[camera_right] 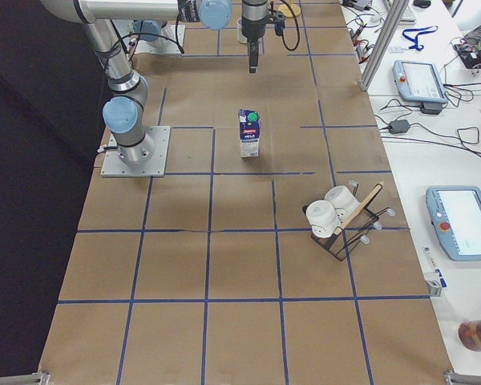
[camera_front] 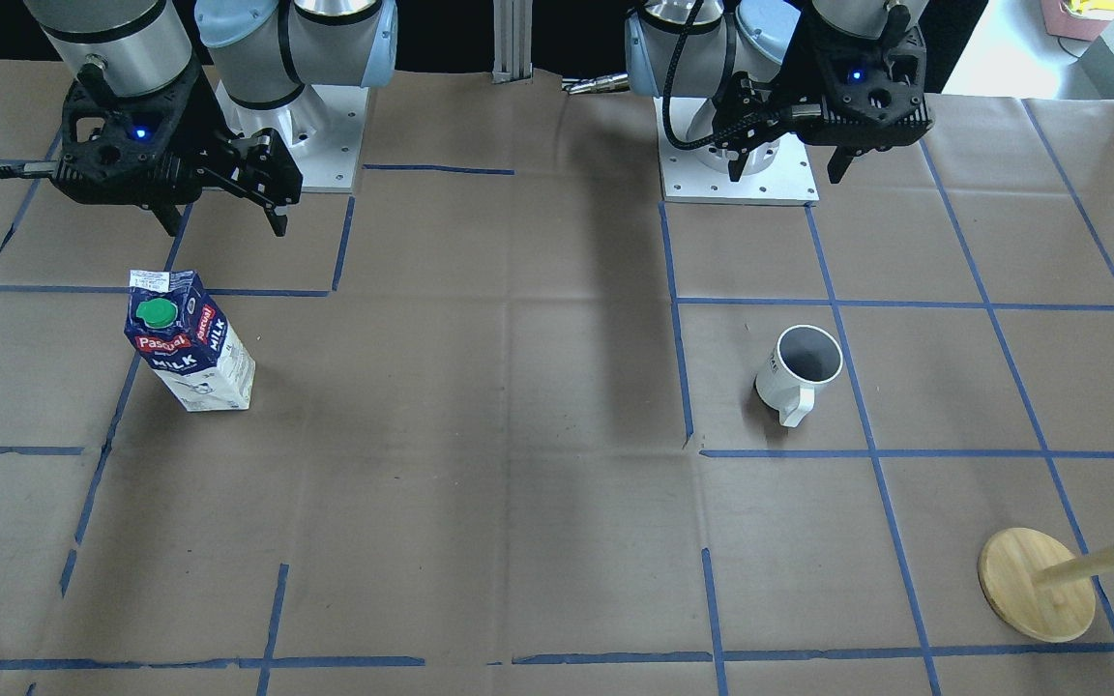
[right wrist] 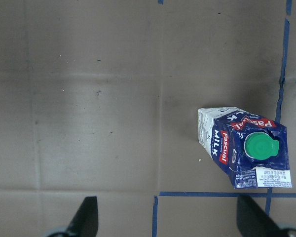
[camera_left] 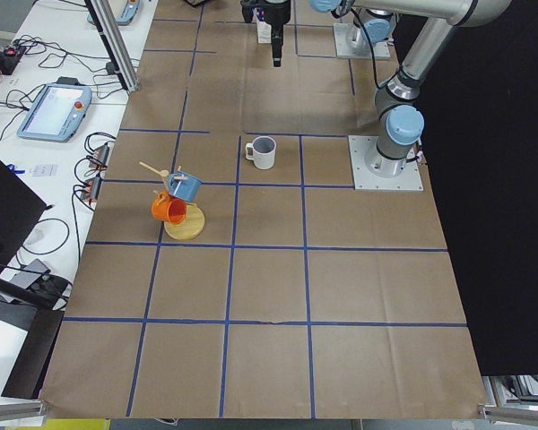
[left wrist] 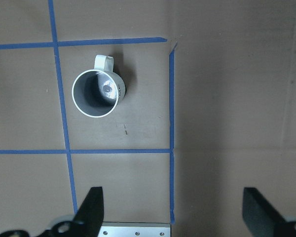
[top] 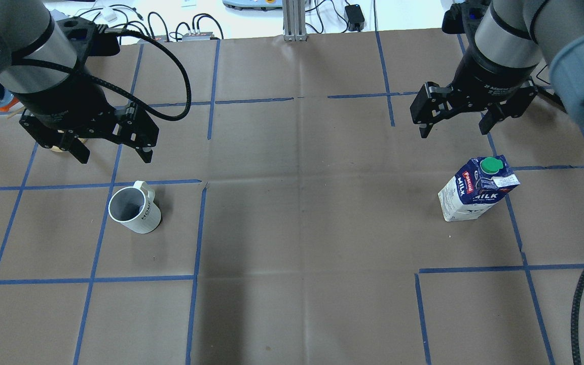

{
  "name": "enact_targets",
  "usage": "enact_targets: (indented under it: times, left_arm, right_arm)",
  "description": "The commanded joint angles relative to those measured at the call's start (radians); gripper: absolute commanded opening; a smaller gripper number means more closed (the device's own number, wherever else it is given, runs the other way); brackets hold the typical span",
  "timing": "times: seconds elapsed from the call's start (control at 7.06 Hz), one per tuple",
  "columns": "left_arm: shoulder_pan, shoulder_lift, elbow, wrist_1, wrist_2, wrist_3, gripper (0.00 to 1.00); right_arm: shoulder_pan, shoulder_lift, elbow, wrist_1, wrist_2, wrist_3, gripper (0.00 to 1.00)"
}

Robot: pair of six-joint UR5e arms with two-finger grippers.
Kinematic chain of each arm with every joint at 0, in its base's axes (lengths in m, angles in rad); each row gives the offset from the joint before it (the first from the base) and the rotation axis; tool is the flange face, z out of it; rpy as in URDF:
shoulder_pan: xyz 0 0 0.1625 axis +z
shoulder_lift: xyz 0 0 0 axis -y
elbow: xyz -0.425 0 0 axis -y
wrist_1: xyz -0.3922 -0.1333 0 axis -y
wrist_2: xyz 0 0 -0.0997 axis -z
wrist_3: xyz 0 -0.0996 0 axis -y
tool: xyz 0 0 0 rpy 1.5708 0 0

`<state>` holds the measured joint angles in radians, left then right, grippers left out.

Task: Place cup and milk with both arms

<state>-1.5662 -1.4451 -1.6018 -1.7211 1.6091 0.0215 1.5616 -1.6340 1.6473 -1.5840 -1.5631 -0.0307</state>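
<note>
Round wooden mug-stand base [camera_front: 1036, 585] sits nearest front cam, 4 o'clock. White ceramic mug w/ dark grey inside [camera_front: 799, 372] stands upright at 3 o'clock. Tall blue-white gable-top milk carton w/ green cap [camera_front: 191, 343] is upright at 9.

Overhead: black left gripper [top: 114, 156] is at 11 o'clock of mug and black right gripper [top: 454, 131] at 11 o'clock of carton. Both are spread wide, empty, apart from them.

Wrist cams: same, seen straight down.

Left-side cam shows orange cup [camera_left: 168, 210] and blue cup [camera_left: 186, 186] on stand. Right-side cam alone shows black wire rack [camera_right: 341, 237] w/ white cups [camera_right: 322, 215].

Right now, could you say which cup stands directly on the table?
The dark-lined white cup; others are on the wooden stand or black rack.
</note>
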Motion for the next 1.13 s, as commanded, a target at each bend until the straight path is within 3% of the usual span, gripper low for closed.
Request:
enact_targets:
  times: [0.0,0.99]
  left_arm:
    - [0.000,0.005,0.000,0.000,-0.001,0.000,1.00]
    - [-0.002,0.009,-0.018,0.011,-0.014,-0.014,1.00]
  right_arm:
    - [0.000,0.000,0.000,0.001,0.000,0.000,1.00]
    - [0.000,0.000,0.023,-0.016,0.000,-0.002,1.00]
